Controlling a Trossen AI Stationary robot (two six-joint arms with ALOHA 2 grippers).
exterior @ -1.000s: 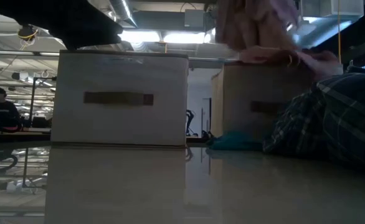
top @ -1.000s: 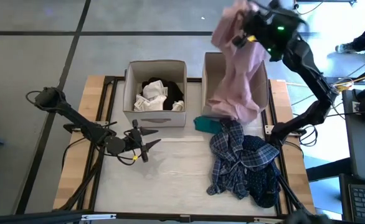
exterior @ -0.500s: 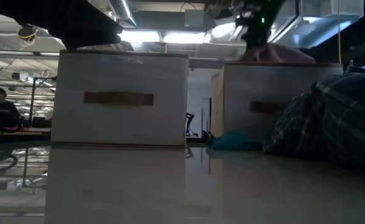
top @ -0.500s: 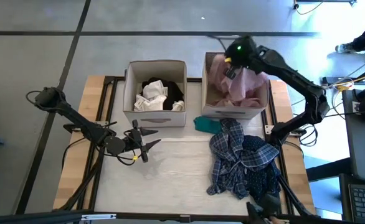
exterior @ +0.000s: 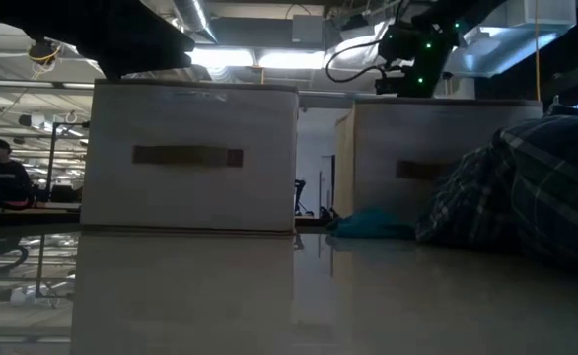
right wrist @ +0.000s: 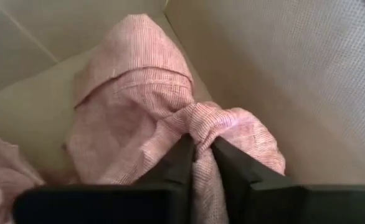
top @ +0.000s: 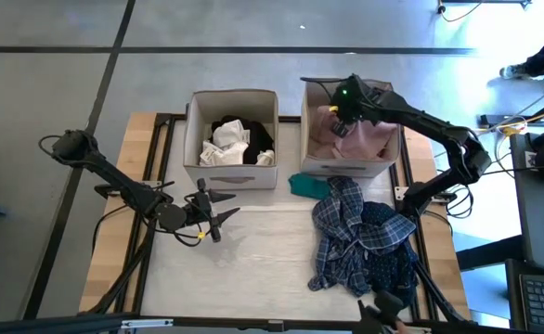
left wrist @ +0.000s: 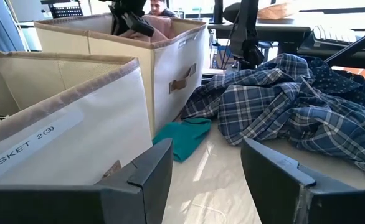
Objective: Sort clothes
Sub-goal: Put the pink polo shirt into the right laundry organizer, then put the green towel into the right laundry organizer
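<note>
One readable text only: "BASKET 2(3)", dark capitals on a pale strip label (left wrist: pixel 30 149) stuck to the side wall of the nearer beige fabric box (left wrist: pixel 76 124), seen in the left wrist view. The last characters in brackets are a bit unsure. The farther beige box (left wrist: pixel 170 50) shows a fabric handle, no lettering. Nothing legible in the high, low or right wrist views.

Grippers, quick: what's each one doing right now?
Left gripper: open, empty, waiting over the table in front of the left box.
Right gripper: down inside the right box, fingers pinched on the pink garment.
</note>
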